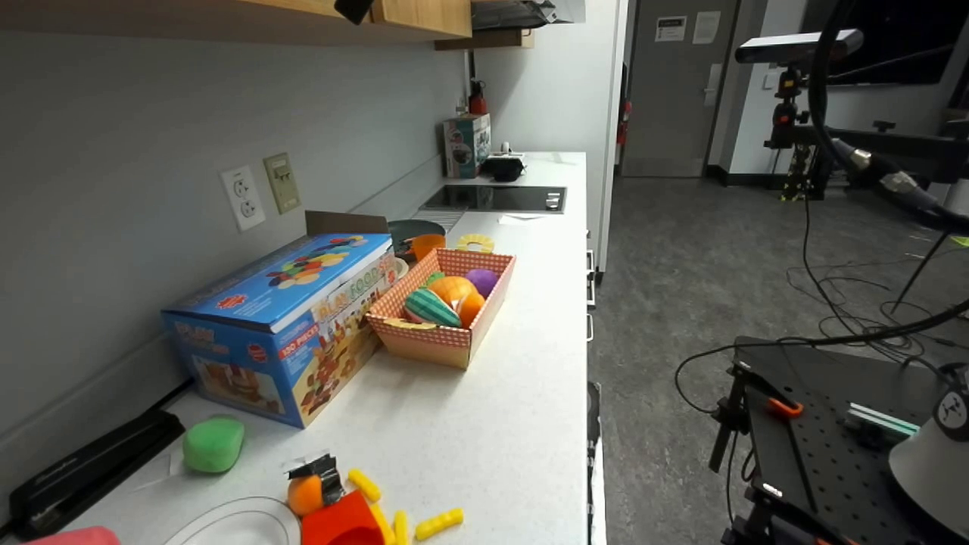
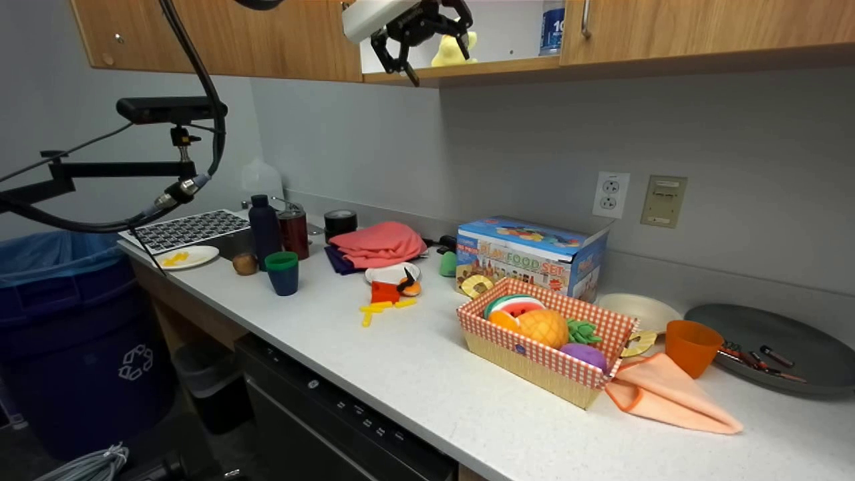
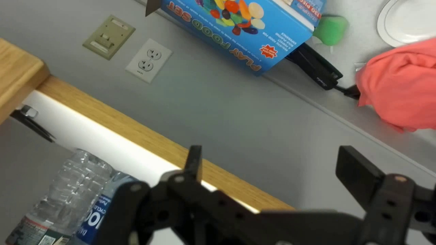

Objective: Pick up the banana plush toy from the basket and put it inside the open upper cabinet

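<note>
White desk: set along a grey wall, below the upper cabinet, so the job is probably more a lift than a long reach.
Basket: stands on the desk just beside the blue box; its low walls keep the toy pineapple, the watermelon slice and a purple piece gathered, while the open top would let a grasp come from above.
Banana plush toy: up in the open part of the upper cabinet, near the front edge, and it seems to sit there on its own soft weight rather than in any grip.
Jaws: spread wide in front of the opening, with nothing gripped between them in the wrist view; most likely they stand apart because the toy needs no holding. Whether one of the fingers touches it, I cannot tell.
Robot arm: high at the top of an exterior view, with the fingers pointing downward, perhaps so that something soft can be set over the edge without a shove.
Plastic bottles: stored in the same cabinet, off to one side of the toy, which likely makes the front spot the easy one.
Front edge: the thing to watch; placing looks finished, and a slow, straight retreat seems wise, since a sideways sweep could drag the light toy over it or tip a bottle.
</note>
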Controlling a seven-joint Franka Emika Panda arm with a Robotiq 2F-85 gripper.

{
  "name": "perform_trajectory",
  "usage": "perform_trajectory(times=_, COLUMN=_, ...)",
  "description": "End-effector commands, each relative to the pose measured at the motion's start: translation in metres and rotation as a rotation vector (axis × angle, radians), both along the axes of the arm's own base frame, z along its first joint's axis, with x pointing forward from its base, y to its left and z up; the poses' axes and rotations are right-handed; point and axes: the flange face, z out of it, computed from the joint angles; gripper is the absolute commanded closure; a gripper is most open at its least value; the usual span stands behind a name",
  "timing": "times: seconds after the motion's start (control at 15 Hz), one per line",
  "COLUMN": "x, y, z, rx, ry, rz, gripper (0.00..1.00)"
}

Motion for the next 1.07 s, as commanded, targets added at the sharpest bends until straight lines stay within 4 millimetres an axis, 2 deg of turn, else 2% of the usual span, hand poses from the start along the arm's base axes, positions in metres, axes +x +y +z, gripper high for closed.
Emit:
perform_trajectory(times=0.0, x=-0.01, y=0.007, z=0.007, rx=0.004, ry=0.045, rz=-0.024, gripper=0.0)
perform_trajectory(times=0.73, x=-0.007, y=0.016, z=0.0, rx=0.011, ry=0.042, rz=0.016, gripper=0.0)
perform_trajectory(times=1.0, x=-0.022, y=-0.003, z=-0.004, rx=0.011, ry=0.052, rz=-0.004, gripper=0.0)
